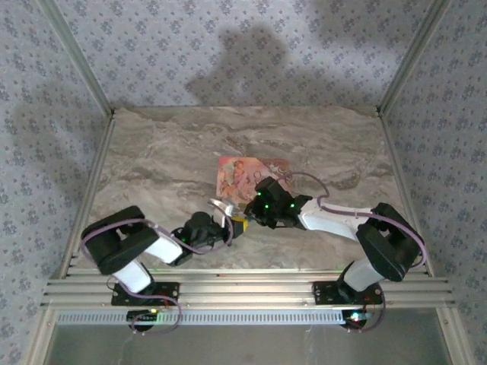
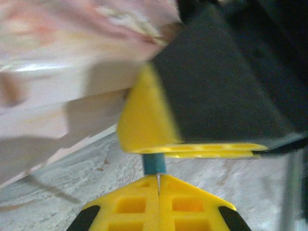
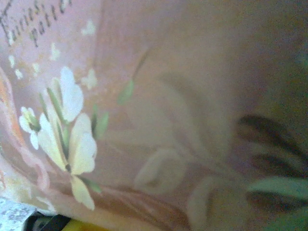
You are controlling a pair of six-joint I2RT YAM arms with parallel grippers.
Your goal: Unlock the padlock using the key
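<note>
Left wrist cam: left gripper [image 2: 158,187] pinched shut; blue padlock [image 2: 154,163] at its 12 o'clock, touching a finger of right gripper [image 2: 159,147]. Right jaws: can't tell. Right wrist cam: pink box [image 3: 144,96] close-up.

- The left arm [image 1: 129,247] has bulky black joint housings with a white link between them.
- The right arm [image 1: 358,224] is built the same: black housings and a white link.
- Small green lights [image 1: 268,199] glow on the black wrist blocks.
- Thin purplish-grey cables [image 1: 114,226] loop along both arms.
- The bases [image 1: 144,293] are flat black plates.
- The left claw [image 2: 158,182] has yellow fingers moulded with a grid of square recesses, and black patches at the outer corners.
- The right claw [image 2: 144,130] shows a smooth yellow wedge on a matt black body.
</note>
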